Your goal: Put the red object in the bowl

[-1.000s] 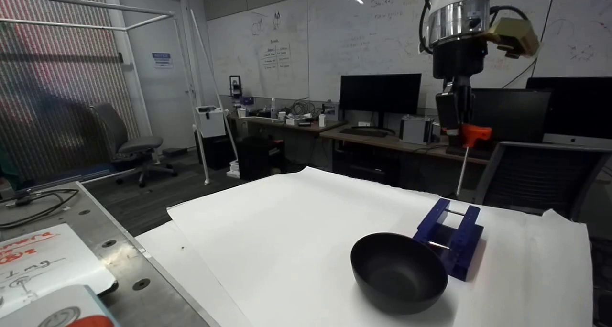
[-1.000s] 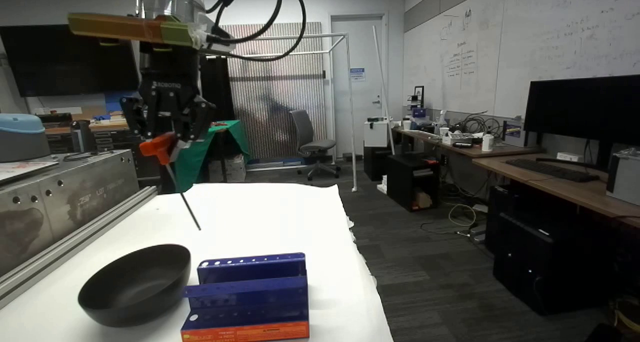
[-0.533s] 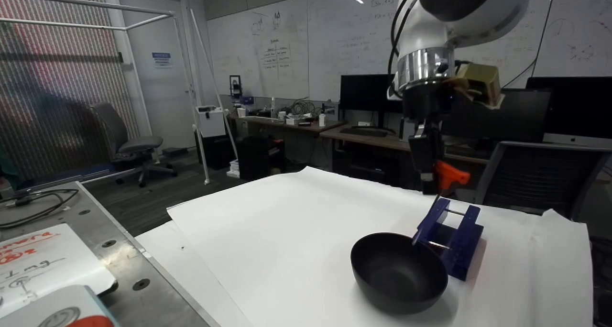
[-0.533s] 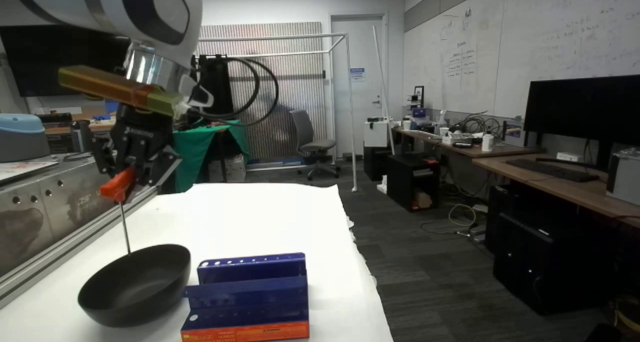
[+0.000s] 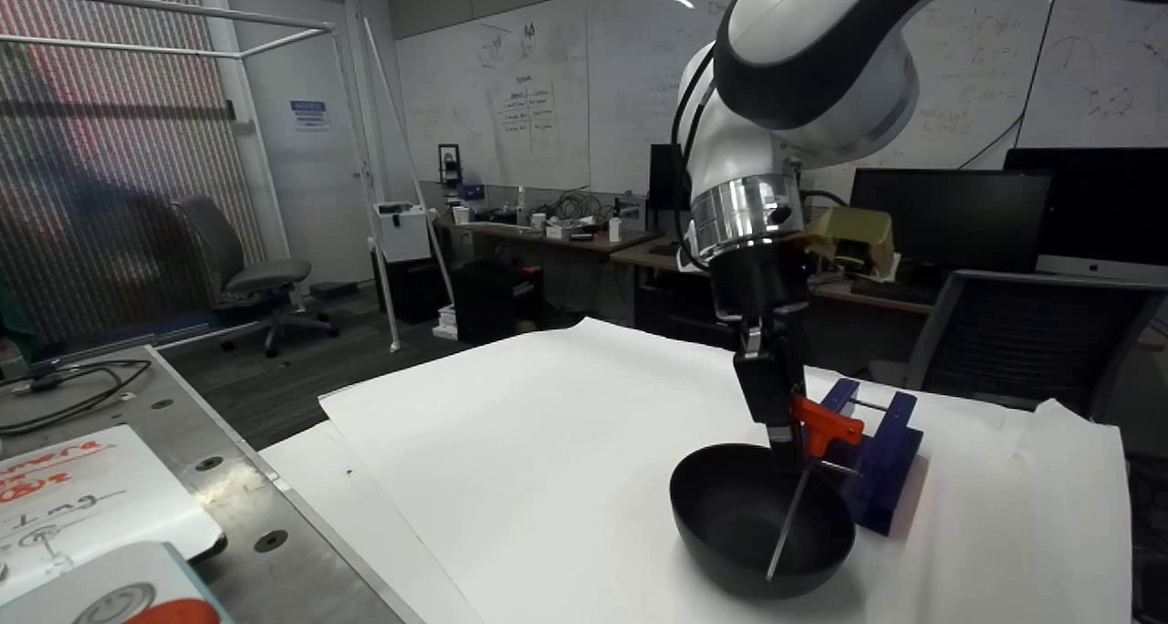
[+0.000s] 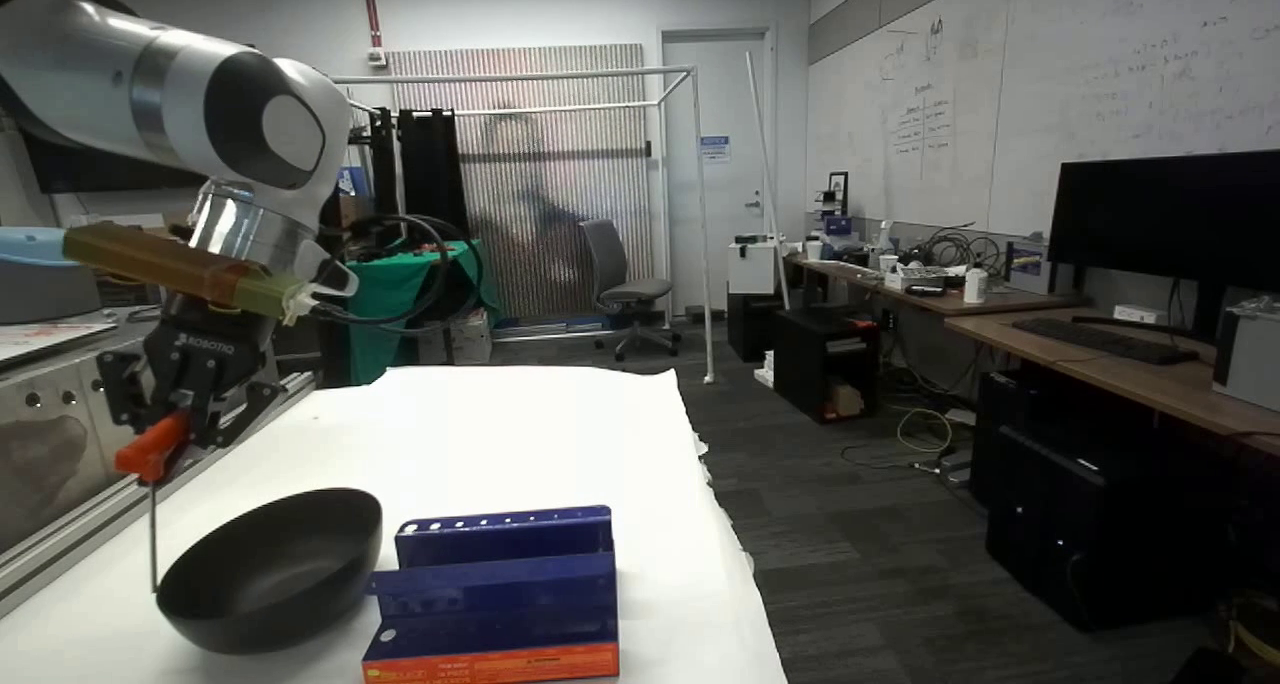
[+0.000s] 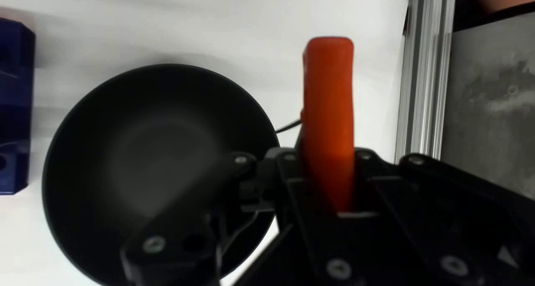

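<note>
Where the end effector (image 7: 327, 156) clamps the red handle (image 7: 329, 102), grip seems best. Likely light, stiff; thin shaft (image 6: 153, 539) probably slippery.

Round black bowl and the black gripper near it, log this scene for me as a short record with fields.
Gripper: black two-fingered gripper, shut on a red-orange-handled tool
Tool shaft: thin silvery rod, pointing down
Rod tip: near the bowl's edge; over or outside it, cannot tell
Bowl: round black bowl, resting on a white sheet
Neighbour: blue rectangular holder, beside the bowl
Task status: tool held, not yet released into the bowl
</note>
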Robot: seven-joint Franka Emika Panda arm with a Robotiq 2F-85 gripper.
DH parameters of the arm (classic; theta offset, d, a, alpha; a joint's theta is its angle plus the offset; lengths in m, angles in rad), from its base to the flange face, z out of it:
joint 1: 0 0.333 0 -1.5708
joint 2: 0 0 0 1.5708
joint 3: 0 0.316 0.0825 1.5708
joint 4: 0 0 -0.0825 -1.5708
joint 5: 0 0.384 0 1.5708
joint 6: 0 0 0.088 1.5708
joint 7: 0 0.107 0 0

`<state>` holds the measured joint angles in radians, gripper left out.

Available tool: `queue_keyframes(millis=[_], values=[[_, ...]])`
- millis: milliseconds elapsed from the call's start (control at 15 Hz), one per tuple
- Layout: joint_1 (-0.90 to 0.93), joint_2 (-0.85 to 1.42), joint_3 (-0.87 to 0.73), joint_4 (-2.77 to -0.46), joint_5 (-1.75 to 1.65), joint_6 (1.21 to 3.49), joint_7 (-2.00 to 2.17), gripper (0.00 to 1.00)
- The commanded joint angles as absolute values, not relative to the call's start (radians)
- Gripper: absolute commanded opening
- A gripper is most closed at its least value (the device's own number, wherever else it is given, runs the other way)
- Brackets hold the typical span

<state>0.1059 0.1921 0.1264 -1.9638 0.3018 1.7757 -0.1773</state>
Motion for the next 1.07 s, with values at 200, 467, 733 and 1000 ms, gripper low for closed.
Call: queue_keyframes(millis=[200,467,733,1000], values=[[0.103,0.289,0.123,-1.879,0.258,1.777,-0.159,0.09],[0.093,0.306,0.125,-1.817,0.264,1.694,-0.164,0.08],[0.093,0.298,0.122,-1.749,0.259,1.59,-0.142,0.09],[0.094,0.304,0.116,-1.677,0.253,1.503,-0.11,0.09]])
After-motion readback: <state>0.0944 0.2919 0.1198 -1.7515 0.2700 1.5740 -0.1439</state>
